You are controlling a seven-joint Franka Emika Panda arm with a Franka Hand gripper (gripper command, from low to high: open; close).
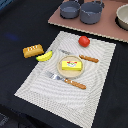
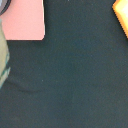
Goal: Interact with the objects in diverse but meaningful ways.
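Table laid as a meal: yellow block (image 1: 70, 65) on the plate (image 1: 60, 70) between fork (image 1: 65, 80) and knife (image 1: 81, 56), tomato (image 1: 84, 41), banana (image 1: 44, 56) and bread loaf (image 1: 33, 50) alongside; gripper unseen, state open.

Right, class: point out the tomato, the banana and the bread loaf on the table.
tomato (image 1: 84, 41), exterior view, middle of its round red body.
banana (image 1: 44, 56), exterior view, middle of its curved yellow body.
bread loaf (image 1: 33, 50), exterior view, centre of its orange-brown top.
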